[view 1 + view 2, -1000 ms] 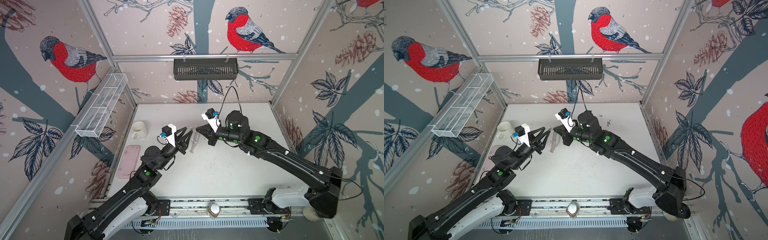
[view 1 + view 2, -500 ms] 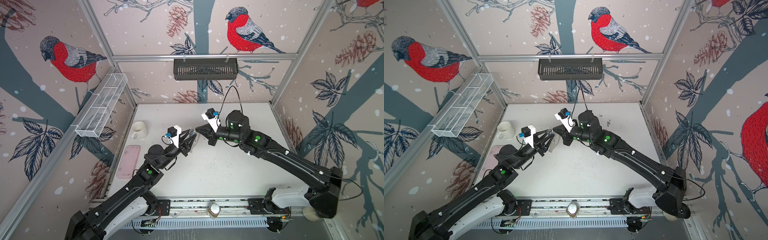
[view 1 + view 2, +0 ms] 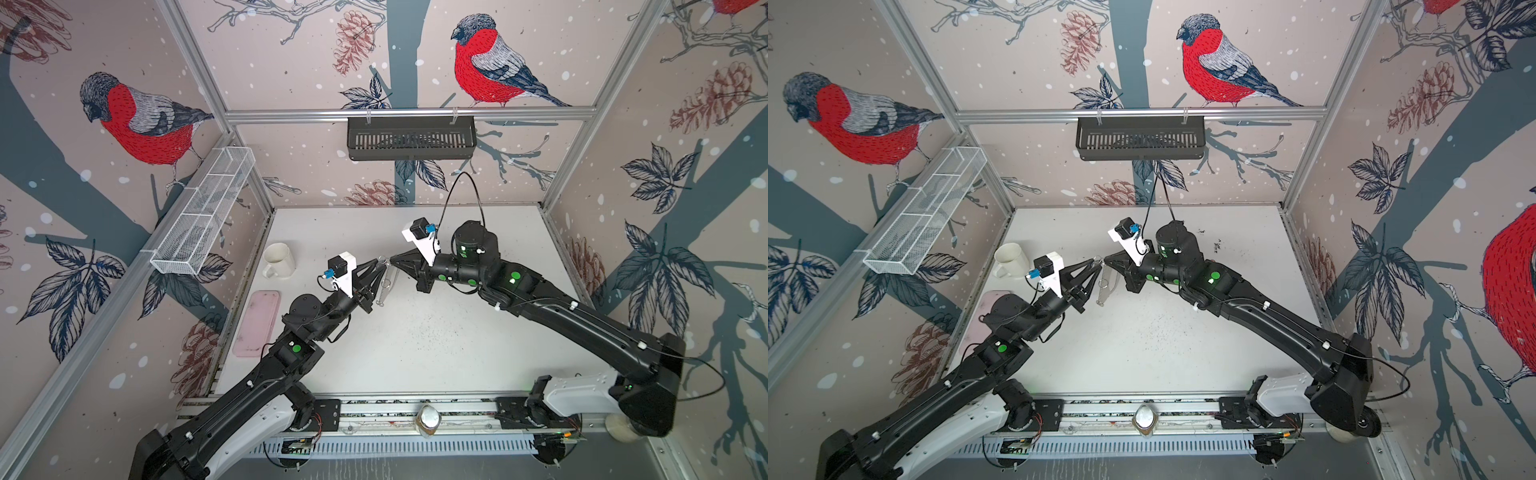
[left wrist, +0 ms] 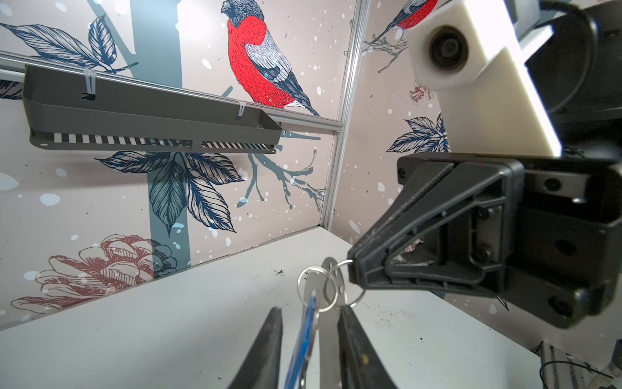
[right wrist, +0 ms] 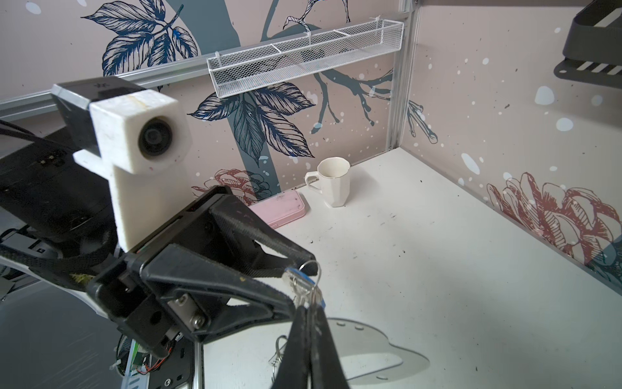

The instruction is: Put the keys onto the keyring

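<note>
Pressed together, the right jaws pinched the keys [image 4: 323, 289] by a thin wire ring [image 4: 340, 264], holding them in the air near the middle of both top views. Left jaws stood partly spread on either side of the blue tag [image 4: 304, 336] and a key, with a gap showing beside the tag. Just below the keys in a top view, the keyring [image 3: 385, 286] hung in the air. Light, stiff and slick, the keys would likely swing and twist on their rings. A pinch across a flat key head looked steadier than one on the tag.
</note>
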Controlling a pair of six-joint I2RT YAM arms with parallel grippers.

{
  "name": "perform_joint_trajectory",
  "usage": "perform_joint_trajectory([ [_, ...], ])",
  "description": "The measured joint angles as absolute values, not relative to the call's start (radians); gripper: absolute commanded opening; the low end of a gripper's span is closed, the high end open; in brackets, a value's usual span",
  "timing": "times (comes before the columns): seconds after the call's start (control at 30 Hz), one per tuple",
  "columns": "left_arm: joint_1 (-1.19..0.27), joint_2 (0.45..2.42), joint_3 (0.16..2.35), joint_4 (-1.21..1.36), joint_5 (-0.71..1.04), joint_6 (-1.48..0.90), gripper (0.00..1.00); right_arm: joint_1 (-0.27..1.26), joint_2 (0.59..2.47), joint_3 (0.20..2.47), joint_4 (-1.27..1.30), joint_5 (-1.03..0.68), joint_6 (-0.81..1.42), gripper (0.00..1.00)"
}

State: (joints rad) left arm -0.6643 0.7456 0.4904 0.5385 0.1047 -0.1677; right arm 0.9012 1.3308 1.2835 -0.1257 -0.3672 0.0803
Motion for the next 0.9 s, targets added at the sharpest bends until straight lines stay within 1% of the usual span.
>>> perform_joint_trajectory([
  [0.23, -0.664, 0.749, 0.492, 0.537, 0.088, -0.165, 0.09, 0.907, 1.329, 1.283, -0.125, -0.374, 0.080, 0.00],
  [0.33, -0.664, 0.748, 0.494, 0.535, 0.089, -0.159, 0.05, 0.907, 1.328, 1.282, -0.118, -0.374, 0.080, 0.00],
  [0.6, -0.664, 0.751, 0.500, 0.523, 0.095, -0.158, 0.00, 0.907, 1.320, 1.275, -0.102, -0.374, 0.080, 0.00],
  [0.9, -0.664, 0.773, 0.519, 0.494, 0.112, -0.158, 0.00, 0.907, 1.310, 1.274, -0.097, -0.374, 0.080, 0.00],
])
